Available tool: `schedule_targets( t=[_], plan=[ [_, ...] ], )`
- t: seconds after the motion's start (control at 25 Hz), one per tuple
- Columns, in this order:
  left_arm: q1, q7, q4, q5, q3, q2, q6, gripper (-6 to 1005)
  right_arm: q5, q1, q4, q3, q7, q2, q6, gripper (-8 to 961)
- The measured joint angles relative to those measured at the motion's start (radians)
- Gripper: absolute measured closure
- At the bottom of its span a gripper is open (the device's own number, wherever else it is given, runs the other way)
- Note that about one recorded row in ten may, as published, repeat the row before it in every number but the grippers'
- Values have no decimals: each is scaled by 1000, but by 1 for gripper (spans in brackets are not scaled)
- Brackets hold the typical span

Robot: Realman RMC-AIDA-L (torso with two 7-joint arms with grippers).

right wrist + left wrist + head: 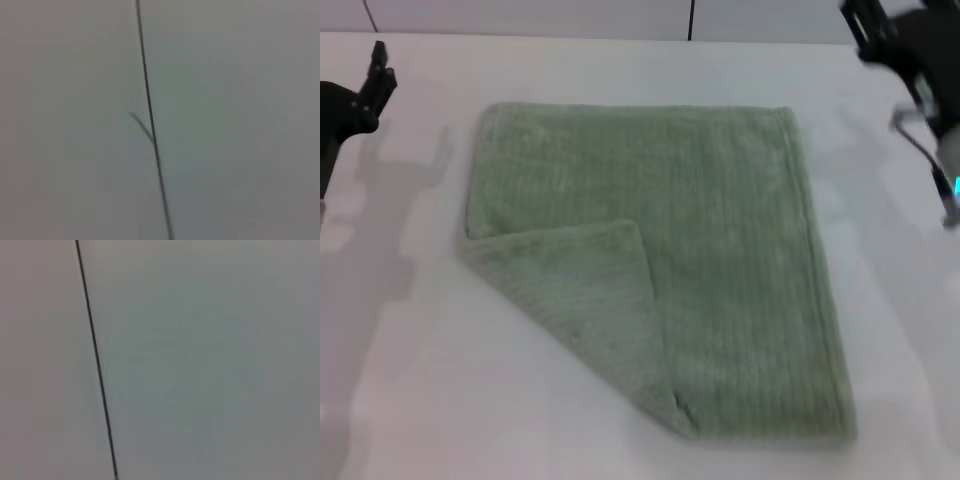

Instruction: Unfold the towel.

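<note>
towel (720, 270) flat, near-left corner folded over toward 1 o'clock | left gripper (365, 95) nearer, flap at its 4 o'clock | right gripper (905, 50) farther | jaws: cannot tell

You see your left gripper (375, 75) at the far left edge of the head view, lifted, its arm reaching in from the side. Your right gripper (880, 30) is at the far right corner, lifted too and blurred.

A white bench (410, 380) fills the head view. Behind it, pale wall panels (520, 15) meet at a thin dark seam (691, 20).
</note>
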Motion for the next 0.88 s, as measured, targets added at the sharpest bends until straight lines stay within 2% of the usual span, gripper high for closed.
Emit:
schedule_targets(
  t=[0.04, 0.08, 0.12, 0.2, 0.24, 0.28, 0.32, 0.36, 0.4, 0.44, 0.48, 0.6, 0.64, 0.8, 0.84, 0.88],
  plan=[
    [2, -17, -8, 0, 12, 1, -7, 154, -1, -34, 177, 118, -3, 24, 305, 274],
    [2, -17, -8, 0, 12, 1, -7, 154, -3, -31, 233, 178, -3, 41, 435, 280],
    [1, -35, -14, 0, 20, 3, -20, 154, -3, -31, 233, 178, -3, 41, 435, 359],
    [0, -61, -23, 0, 29, 5, -43, 154, -3, -7, 328, 306, -2, 69, 721, 516],
    [0, -100, -36, 2, 43, 7, -76, 154, -1, 51, 364, 411, 34, 79, 961, 538],
    [0, -100, -36, 2, 43, 7, -76, 154, -1, 51, 364, 411, 34, 79, 961, 560],
    [0, -112, -40, 3, 47, 8, -86, 154, -20, 138, 349, 496, 104, 75, 1175, 583],
    [1, -123, -44, 3, 50, 8, -96, 155, -20, 138, 349, 496, 104, 75, 1175, 605],
    [3, -132, -52, 3, 55, 8, -107, 155, -45, 184, 329, 528, 136, 75, 1271, 627],
    [10, -142, -72, 4, 64, 9, -123, 155, -109, 258, 278, 571, 173, 75, 1402, 649],
    [10, -142, -72, 4, 64, 9, -123, 155, -109, 258, 278, 571, 173, 75, 1402, 671],
    [24, -155, -108, 4, 68, 11, -150, 155, -178, 338, 199, 597, 193, 77, 1487, 738],
    [50, -176, -178, 14, 68, 22, -225, 155, -187, 360, 177, 600, 192, 76, 1496, 760],
    [73, -185, -263, 50, 66, 37, -324, 155, -196, 357, 182, 615, 175, 75, 1497, 907],
    [109, -187, -423, 118, 60, 56, -514, 155, -199, 355, 186, 626, 166, 75, 1497, 944],
    [109, -187, -423, 118, 60, 56, -514, 155, -199, 355, 186, 626, 166, 75, 1497, 946]
  ],
)
